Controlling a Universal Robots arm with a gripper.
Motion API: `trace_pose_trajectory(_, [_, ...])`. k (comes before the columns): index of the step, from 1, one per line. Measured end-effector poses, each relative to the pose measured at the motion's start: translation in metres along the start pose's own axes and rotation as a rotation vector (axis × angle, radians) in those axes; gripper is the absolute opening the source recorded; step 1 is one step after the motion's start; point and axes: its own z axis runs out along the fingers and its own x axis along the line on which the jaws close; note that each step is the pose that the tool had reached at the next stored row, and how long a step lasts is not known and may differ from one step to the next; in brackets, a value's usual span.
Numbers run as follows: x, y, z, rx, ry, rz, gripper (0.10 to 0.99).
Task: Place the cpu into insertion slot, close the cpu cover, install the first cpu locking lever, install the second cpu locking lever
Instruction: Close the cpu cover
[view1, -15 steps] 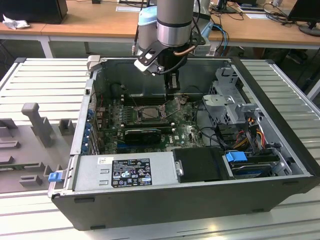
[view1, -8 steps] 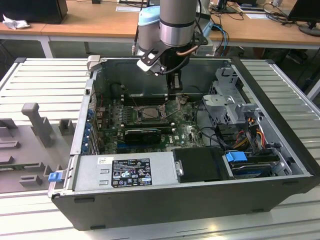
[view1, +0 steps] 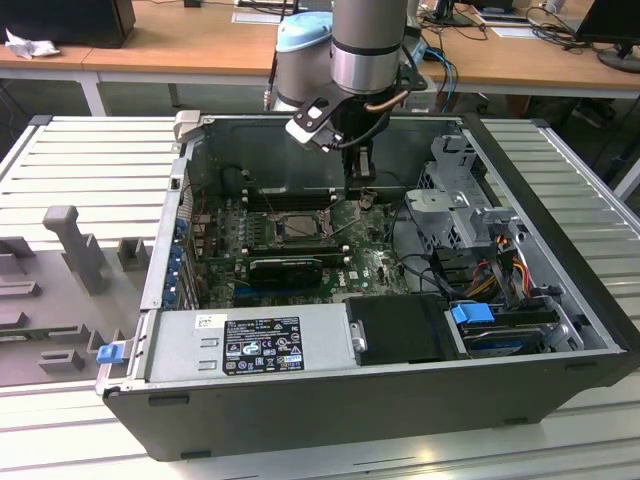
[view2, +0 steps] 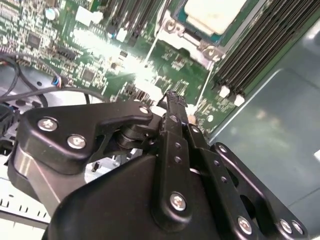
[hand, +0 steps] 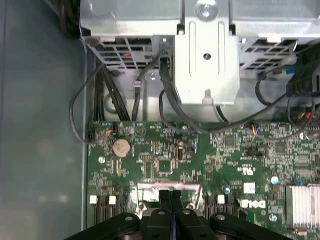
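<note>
Background: wooden desks (view1: 200, 40) behind a slatted metal table (view1: 70, 160) carrying an open computer case (view1: 400, 400).
Arm: the arm (view1: 370, 50) reaches down into the case from above, over the green motherboard (view1: 370, 265).
Gripper: the gripper (view1: 362, 190) hangs low over the board, near its surface; whether it touches cannot be told.
Fingers: in the first wrist view the two black fingers (hand: 164, 200) are pressed together along a thin seam, with nothing seen between them.
Cpu: in the second wrist view the cpu (view2: 215, 12) lies flat in the socket, pale face up, beyond the fingertips and apart from them.
Insertion slot: in the exterior view the insertion slot (view1: 300, 226) sits near the fingers, on the exterior view's left of them.
Cpu cover: the cpu cover (view2: 200, 46) shows as a silvery frame bordering the cpu's face; whether it is locked down cannot be told.
Memory slots: long black memory slots (view2: 260, 55) run beside the socket, off to one side of the fingers.
Ahead of the fingers: a coin cell (hand: 121, 146) on the board, then black cables (hand: 170, 100) and a grey metal drive cage (hand: 205, 60) farther out.
</note>
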Motion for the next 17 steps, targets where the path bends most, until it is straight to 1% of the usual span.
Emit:
trace_pose_trajectory(1, [0.0000,0.0035,0.0020,0.000,0.0001,0.000,0.106])
trace_pose_trajectory(6, [-0.0005,0.0049,0.0100,0.000,0.0007,0.000,0.106])
trace_pose_trajectory(7, [-0.0007,0.0064,0.0102,0.000,0.0048,0.000,0.106])
trace_pose_trajectory(8, [-0.0007,0.0094,0.0104,0.002,0.0074,0.001,0.106])
trace_pose_trajectory(10, [-0.0006,0.0236,0.0115,0.017,0.0083,-0.002,0.106])
trace_pose_trajectory(11, [-0.0005,0.0261,0.0124,0.017,0.0088,-0.005,0.106])
trace_pose_trajectory(12, [-0.0006,0.0273,0.0151,0.017,0.0090,-0.013,0.106])
trace_pose_trajectory(15, [-0.0007,0.0269,0.0204,0.018,0.0108,-0.029,0.106])
trace_pose_trajectory(17, [-0.0008,0.0263,0.0211,0.021,0.0108,-0.033,0.106])
